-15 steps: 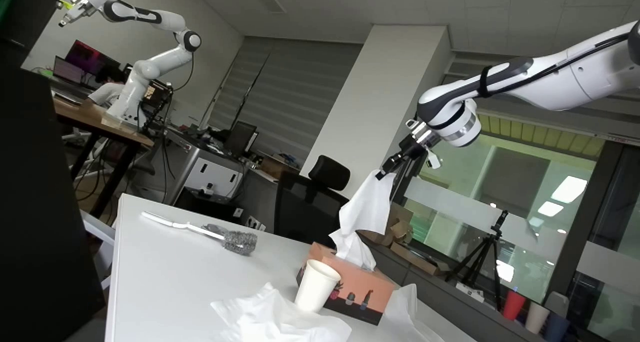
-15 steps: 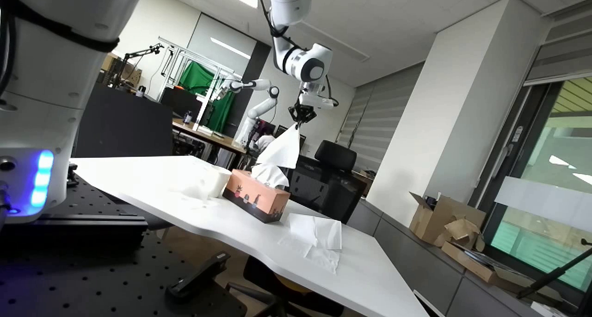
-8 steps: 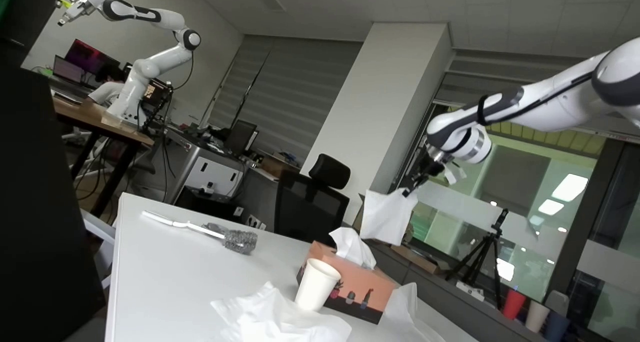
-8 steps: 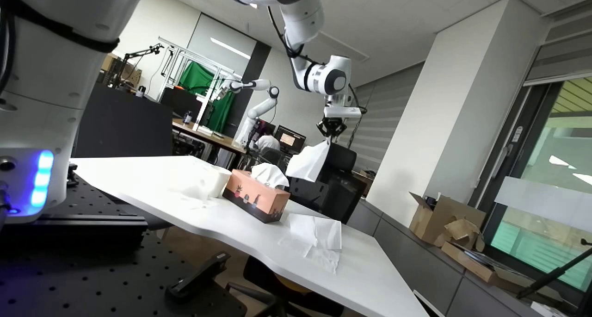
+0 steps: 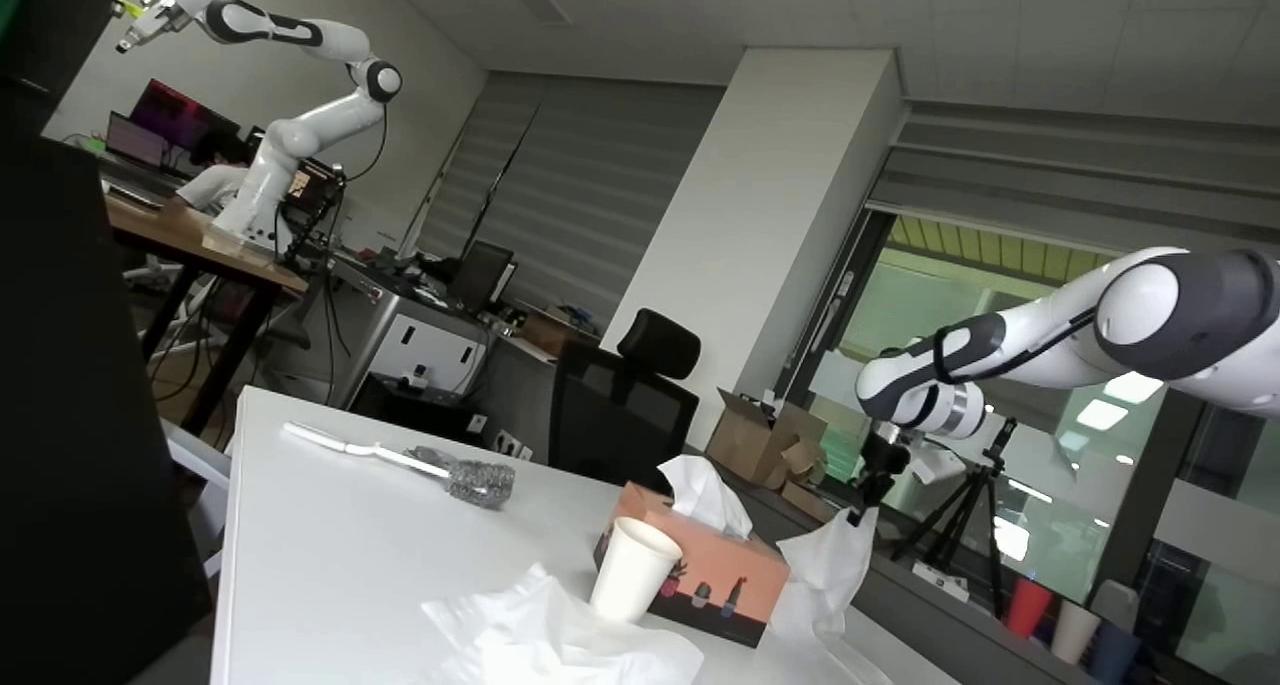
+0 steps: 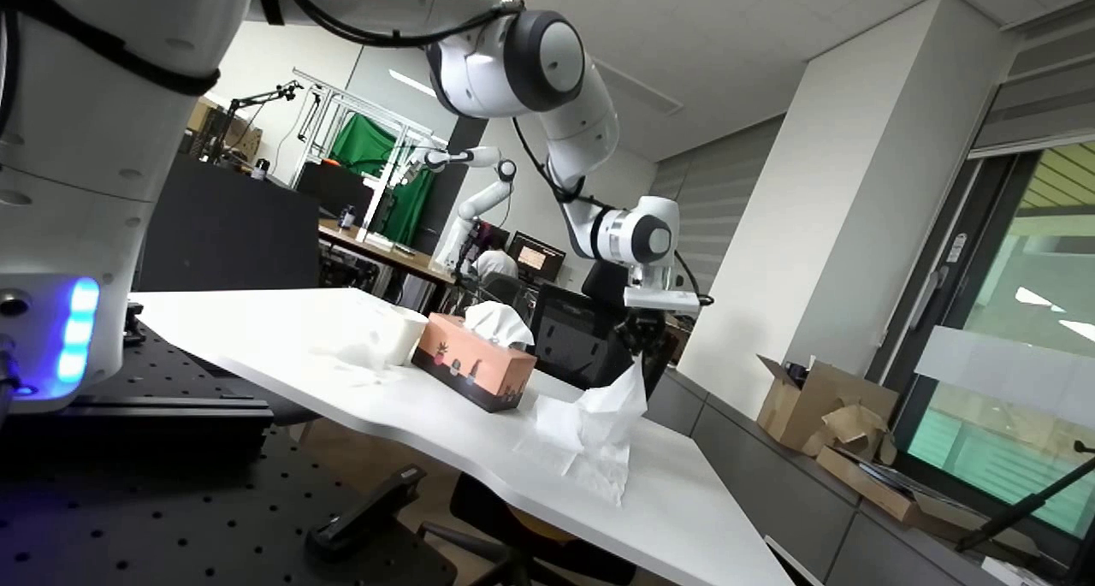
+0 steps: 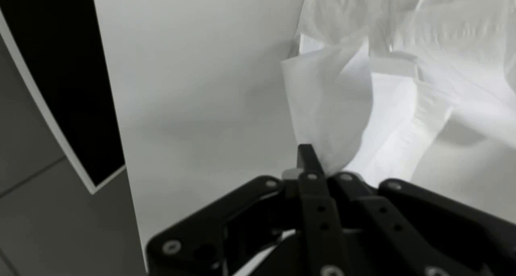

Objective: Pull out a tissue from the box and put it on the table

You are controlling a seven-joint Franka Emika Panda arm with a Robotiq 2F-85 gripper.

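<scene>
My gripper [image 5: 858, 513] is shut on a white tissue [image 5: 838, 555] at its upper edge, low over the white table [image 5: 340, 555]. In an exterior view the gripper [image 6: 640, 351] stands beyond the tissue box. The held tissue [image 6: 624, 393] hangs down to crumpled tissue [image 6: 569, 462] lying there; whether its lower edge touches is hard to tell. In the wrist view the fingers [image 7: 316, 165] pinch the held tissue [image 7: 328, 94]. The orange tissue box [image 5: 715, 575], also in an exterior view [image 6: 475, 359], has another tissue [image 5: 705, 495] sticking up from its top.
A white paper cup [image 5: 632, 570] stands beside the box, with crumpled tissue [image 5: 560, 640] in front of it. A grey-headed brush [image 5: 480, 485] lies on the table. A black office chair [image 5: 615, 415] stands behind the table. The table edge [image 7: 117, 123] is left in the wrist view.
My gripper has moved away from the tissue box and down towards the table, carrying the tissue. The held tissue now hangs over the loose tissue there. The box has stayed in place.
</scene>
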